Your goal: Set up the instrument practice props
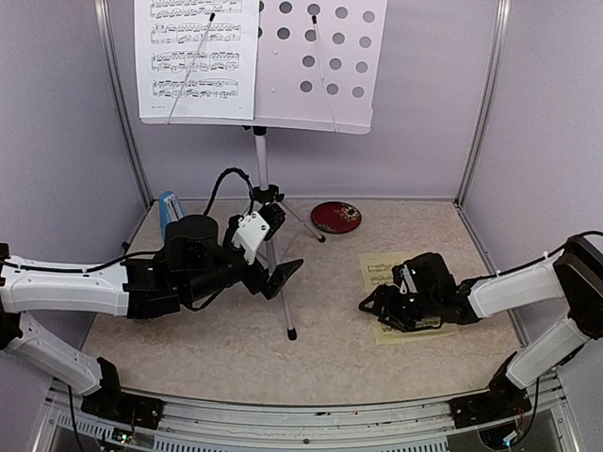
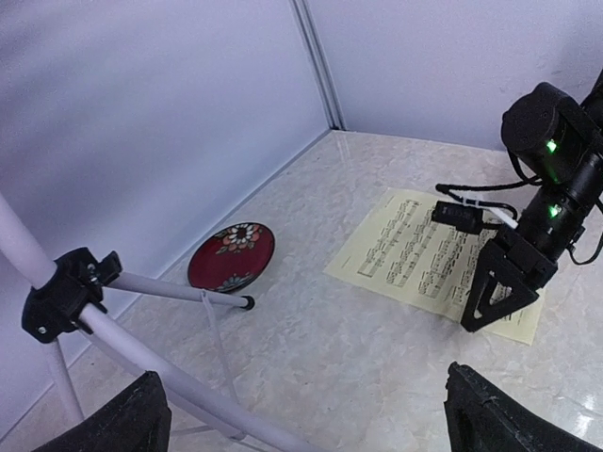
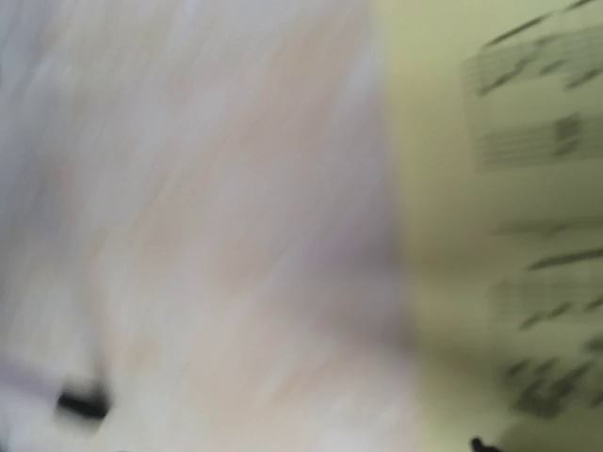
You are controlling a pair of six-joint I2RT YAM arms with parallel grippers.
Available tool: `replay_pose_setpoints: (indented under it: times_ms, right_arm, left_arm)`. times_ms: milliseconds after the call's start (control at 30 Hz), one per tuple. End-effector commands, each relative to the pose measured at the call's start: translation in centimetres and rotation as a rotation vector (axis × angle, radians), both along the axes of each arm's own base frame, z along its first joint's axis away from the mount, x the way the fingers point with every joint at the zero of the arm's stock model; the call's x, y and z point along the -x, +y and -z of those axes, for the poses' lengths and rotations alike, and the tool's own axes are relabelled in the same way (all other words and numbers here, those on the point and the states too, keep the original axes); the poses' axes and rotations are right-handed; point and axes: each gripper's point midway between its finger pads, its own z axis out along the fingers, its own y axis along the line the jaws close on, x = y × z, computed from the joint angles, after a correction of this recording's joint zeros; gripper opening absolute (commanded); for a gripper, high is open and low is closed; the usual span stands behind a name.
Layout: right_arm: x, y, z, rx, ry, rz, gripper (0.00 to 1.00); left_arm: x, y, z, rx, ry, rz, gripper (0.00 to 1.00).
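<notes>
The yellow music sheet (image 1: pixel 375 270) lies flat on the desk (image 1: pixel 236 348), full of black notes. The right hand (image 1: pixel 369 306) rests low over it; it is partly open. The left hand (image 2: pixel 311 428) is wide open, empty, by the legs of the stand (image 1: pixel 320 66).

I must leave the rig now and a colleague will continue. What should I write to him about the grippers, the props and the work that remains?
Left gripper: open, holding nothing, raised beside the tripod of the music stand.
Right gripper: tips down on the yellow sheet; partly open, its wrist view is blurred.
Done: stand upright, white sheet on it.
To do: yellow sheet lies flat on the table, not yet on the stand. The blue metronome stands at the back, behind the left arm.
</notes>
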Motion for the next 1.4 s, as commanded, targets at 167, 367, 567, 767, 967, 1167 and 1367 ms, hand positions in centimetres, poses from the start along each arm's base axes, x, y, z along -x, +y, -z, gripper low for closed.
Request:
replay_pose_setpoints:
  times_ms: [167,367,567,767,967,1167,1367]
  right_arm:
    - [-0.6,-3.1,-9.3,0.052,-0.219,0.117,0.76]
    - [-0.2,-11.5,-8.6,0.122,-0.21,0.197,0.77]
    - [1.1,-17.2,-6.0,0.201,-0.097,0.288,0.78]
    - [2.7,-20.7,-2.8,0.258,0.042,0.434,0.84]
    - [3.5,-19.9,-0.3,0.223,0.098,0.402,0.77]
    - [4.5,-19.8,2.1,0.219,0.148,0.409,0.77]
    - [4.8,-17.3,2.9,0.066,0.171,0.352,0.67]
  left_arm:
    - [4.5,-5.9,4.9,-0.04,0.084,0.195,0.97]
    - [6.8,-11.4,7.5,-0.073,0.118,0.337,0.95]
    - [7.7,-16.5,10.4,-0.087,0.172,0.437,0.94]
    - [7.3,-18.6,12.6,-0.093,0.2,0.452,0.94]
    - [5.5,-19.9,14.6,-0.073,0.255,0.446,0.93]
    - [4.6,-21.4,17.5,-0.098,0.294,0.454,0.92]
    - [3.9,-22.0,21.0,-0.121,0.349,0.45,0.9]
